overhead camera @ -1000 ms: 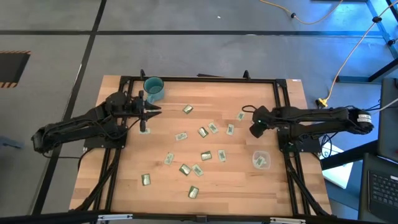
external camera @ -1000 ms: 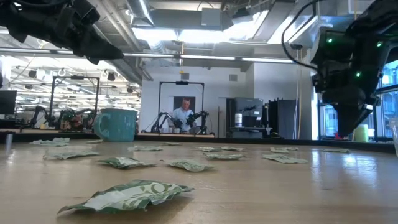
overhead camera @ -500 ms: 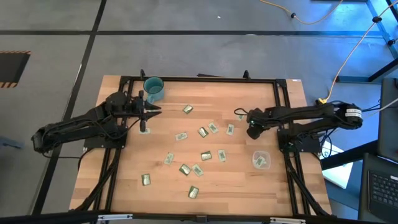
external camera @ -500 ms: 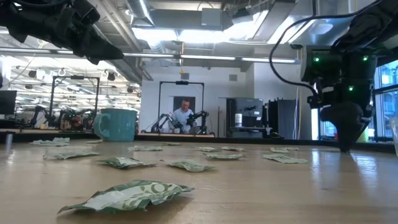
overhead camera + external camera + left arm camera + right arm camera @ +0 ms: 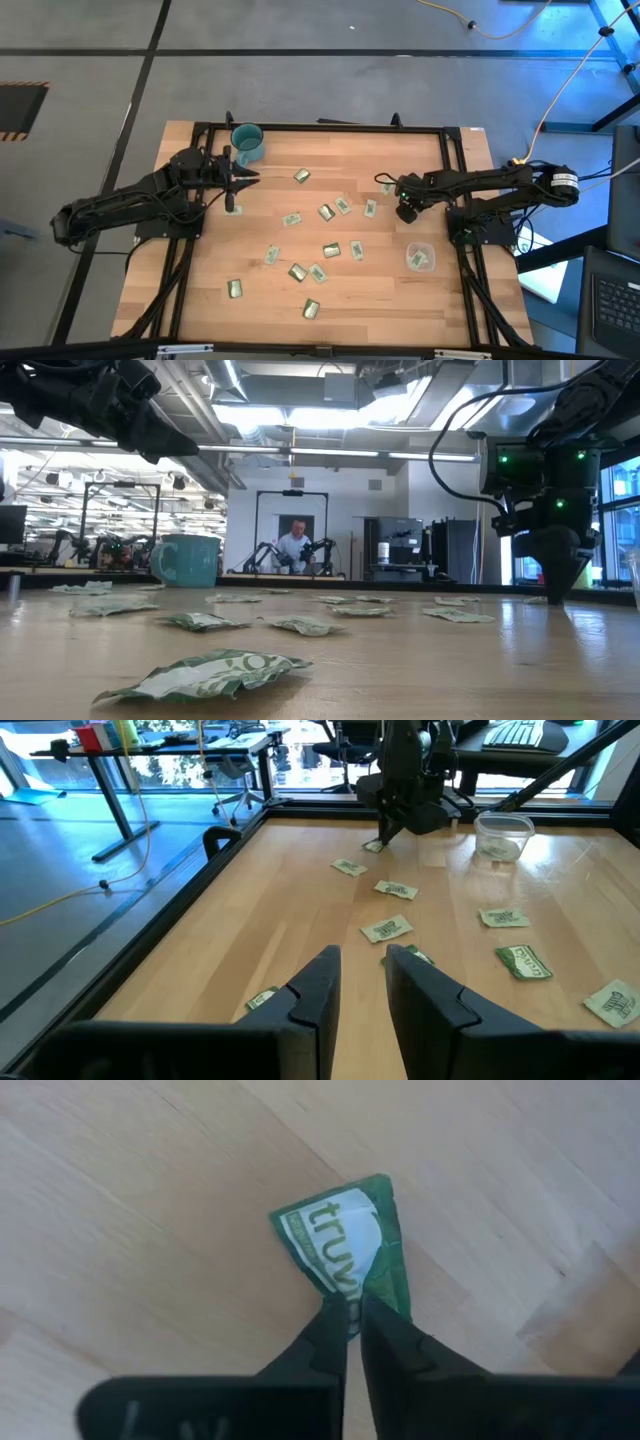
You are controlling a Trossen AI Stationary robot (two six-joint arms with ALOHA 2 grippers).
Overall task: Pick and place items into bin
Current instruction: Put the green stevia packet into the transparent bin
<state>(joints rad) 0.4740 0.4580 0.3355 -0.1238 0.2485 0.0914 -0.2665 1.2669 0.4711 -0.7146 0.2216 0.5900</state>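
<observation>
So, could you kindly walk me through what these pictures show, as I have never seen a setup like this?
Two dark robot arms work at a wooden table. One camera looks down from above, one sits level with the tabletop, and one rides on each wrist. Small foil packets lie scattered about, beside a teal mug and a clear bin with a packet or two inside. The right claw is down at the table, pinching the edge of a green packet. The left claw waits near the mug, slightly open and holding nothing.

Grey floor, bright ceiling lights, possibly 1 window.
</observation>
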